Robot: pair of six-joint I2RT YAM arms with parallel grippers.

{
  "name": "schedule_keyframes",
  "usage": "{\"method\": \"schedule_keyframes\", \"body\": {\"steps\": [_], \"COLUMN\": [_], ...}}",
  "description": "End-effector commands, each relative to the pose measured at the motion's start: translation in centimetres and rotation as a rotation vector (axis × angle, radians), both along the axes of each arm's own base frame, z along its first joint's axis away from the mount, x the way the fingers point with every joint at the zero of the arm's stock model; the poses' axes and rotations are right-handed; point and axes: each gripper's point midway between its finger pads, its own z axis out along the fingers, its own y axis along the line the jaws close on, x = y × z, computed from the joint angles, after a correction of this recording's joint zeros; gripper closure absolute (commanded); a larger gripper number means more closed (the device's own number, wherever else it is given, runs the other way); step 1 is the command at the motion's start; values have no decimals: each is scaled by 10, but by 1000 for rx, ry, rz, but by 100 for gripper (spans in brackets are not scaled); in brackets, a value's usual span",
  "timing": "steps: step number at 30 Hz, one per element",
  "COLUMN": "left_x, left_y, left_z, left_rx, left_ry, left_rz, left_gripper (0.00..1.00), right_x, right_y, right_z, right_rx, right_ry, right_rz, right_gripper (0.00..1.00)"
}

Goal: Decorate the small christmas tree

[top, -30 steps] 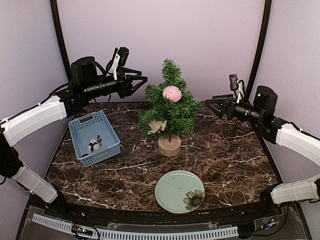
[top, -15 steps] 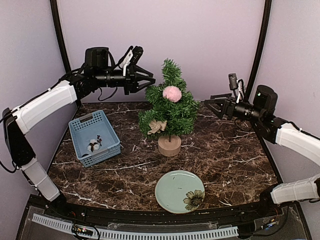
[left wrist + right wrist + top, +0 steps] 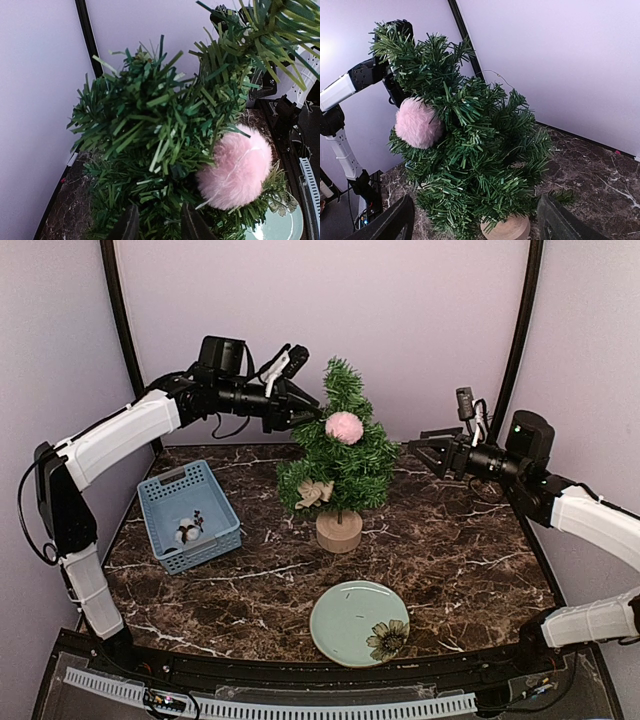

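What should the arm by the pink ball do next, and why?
Probably close the left gripper at the small christmas tree, beside the pink ball: its fingers show only needles between them, and they are still partly open.

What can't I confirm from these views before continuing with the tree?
- Left wrist view: needles of the small christmas tree crowd the left gripper; anything held is hidden.
- Top view: the small item in the blue basket is too small to identify.
- Right wrist view: the bottom edge cuts off most of the right gripper.
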Motion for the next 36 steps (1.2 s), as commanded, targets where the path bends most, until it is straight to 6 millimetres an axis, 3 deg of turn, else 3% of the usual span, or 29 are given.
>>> {"method": "schedule_keyframes", "body": {"steps": [1,9,16,25,30,36], "left_x": [-16,-21,-22,-25,-30,-30], "left_y": [-2,-3,-5,-6,-4,-2], "left_z": [14,10,8,11,16,29], "left_rx": [-10,1,11,10,3,-18], "left_ry": [3,32,51,55,50,22], "left_rz": [-81,-114,-129,-150,-164,-144], "left_gripper": [70,78,77,91,100,100], "right_x": [2,4,6,8,8,8], "right_y": [2,2,1,1,1,1], "right_z": [19,18,17,15,14,15], "right_rx": [16,14,13,13,13,16], "right_ry": [-62,-59,-55,-50,-48,-50], "right_rz": [-6,-13,-19,-26,-28,-29], "right_gripper": [15,15,15,15,15,15]}}
